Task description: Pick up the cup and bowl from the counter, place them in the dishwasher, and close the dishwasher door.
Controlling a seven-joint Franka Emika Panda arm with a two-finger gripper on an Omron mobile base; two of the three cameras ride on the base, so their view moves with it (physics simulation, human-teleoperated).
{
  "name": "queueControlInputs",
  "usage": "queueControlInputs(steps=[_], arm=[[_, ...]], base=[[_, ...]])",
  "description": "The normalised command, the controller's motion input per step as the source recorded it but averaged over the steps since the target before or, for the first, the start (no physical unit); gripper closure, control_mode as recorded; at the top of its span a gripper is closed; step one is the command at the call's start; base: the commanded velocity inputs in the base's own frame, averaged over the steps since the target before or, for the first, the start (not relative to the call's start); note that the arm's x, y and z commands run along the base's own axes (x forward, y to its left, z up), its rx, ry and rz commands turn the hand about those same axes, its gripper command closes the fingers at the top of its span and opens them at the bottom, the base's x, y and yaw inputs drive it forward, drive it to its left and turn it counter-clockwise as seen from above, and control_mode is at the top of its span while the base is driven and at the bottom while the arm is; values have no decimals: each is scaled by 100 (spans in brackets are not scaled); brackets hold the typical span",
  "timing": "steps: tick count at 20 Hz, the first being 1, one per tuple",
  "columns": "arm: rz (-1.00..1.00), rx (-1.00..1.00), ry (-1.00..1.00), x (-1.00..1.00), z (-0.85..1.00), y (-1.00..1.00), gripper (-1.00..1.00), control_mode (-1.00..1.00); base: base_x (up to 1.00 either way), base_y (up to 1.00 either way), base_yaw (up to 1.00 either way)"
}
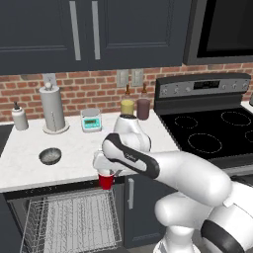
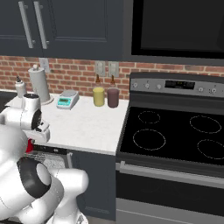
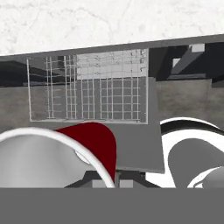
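The gripper (image 1: 105, 172) is closed on the cup (image 1: 105, 181), just past the counter's (image 1: 74, 148) front edge above the wire rack (image 1: 74, 217); a slanted release may tip it over.

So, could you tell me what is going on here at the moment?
The robot's gripper is shut on the red cup, holding it just past the counter edge, above the wire rack of the open dishwasher. The grey bowl sits on the counter, not yet picked up.
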Motion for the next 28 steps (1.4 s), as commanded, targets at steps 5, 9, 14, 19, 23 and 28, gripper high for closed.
queueControlInputs(steps=[5,9,14,19,23,28], arm=[[0,-4,16,-9,-18,0,100,-100],[0,-2,0,-17,-64,1,100,-100],[0,-3,0,-9,-53,18,100,-100],[0,-6,-5,-25,-39,44,100,-100],[0,-6,-6,-4,-34,44,100,-100],[0,-8,-2,2,-37,55,100,-100]], base=[[0,0,0],[0,0,0],[0,0,0],[0,0,0],[0,0,0],[0,0,0]])
